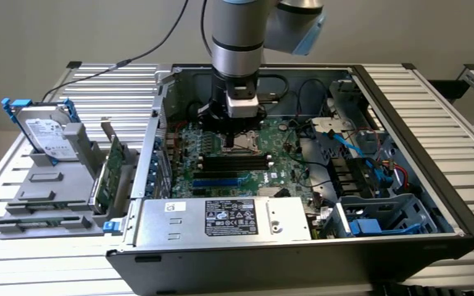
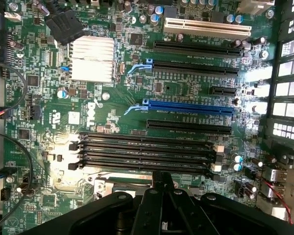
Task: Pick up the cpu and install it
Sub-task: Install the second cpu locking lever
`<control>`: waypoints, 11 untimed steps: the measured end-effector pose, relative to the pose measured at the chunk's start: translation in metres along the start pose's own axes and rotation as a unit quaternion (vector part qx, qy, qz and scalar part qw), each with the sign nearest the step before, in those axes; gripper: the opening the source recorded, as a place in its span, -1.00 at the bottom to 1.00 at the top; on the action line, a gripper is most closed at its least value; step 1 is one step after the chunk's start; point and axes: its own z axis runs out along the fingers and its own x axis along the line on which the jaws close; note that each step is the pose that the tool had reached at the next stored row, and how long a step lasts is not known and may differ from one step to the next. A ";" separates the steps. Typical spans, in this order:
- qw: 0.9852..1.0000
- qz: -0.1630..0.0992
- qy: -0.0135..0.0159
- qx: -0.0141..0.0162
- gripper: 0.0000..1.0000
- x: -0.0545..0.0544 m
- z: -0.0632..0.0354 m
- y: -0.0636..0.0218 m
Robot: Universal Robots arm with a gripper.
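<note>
Over the middle of the open computer case (image 1: 402, 185), the tool (image 1: 239, 140) hangs low above the green motherboard (image 1: 220, 169), just above the metal-framed socket (image 1: 244, 146); its fingers are clenched together, and whether the cpu is pinched between them cannot be told, since the tips and whatever lies under them are hidden by the tool's own black body in both views; the cpu's place can therefore not be made out; in the wrist view the tool (image 2: 162, 188) comes down just beside the row of four black memory slots (image 2: 144, 152), with the motherboard (image 2: 112, 98) spread beyond it, a blue expansion slot (image 2: 188, 106) past the memory slots, a white slot (image 2: 206, 29) farther on, and a ribbed silver heatsink (image 2: 92, 58) off to one side; the grey arm (image 1: 237, 37) rises straight up from the tool; on the near side of the case sits a silver power supply (image 1: 220, 219) with a dark label; at the exterior view's right the case holds loose cables and blue plastic bays (image 1: 381, 219); well apart, on the exterior view's left, a grey holder (image 1: 56, 185) on the slatted desk (image 1: 459, 123) carries a silver hard drive (image 1: 46, 132) in a blue frame standing upright, and a green circuit card (image 1: 109, 169) stands on edge between the holder and the case.
</note>
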 end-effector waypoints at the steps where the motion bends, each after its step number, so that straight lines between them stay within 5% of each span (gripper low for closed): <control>1: 1.000 -0.001 -0.002 0.000 -0.79 0.000 0.0002 0.0000; 11: 1.000 -0.017 -0.012 0.004 -0.79 -0.002 0.0009 -0.0001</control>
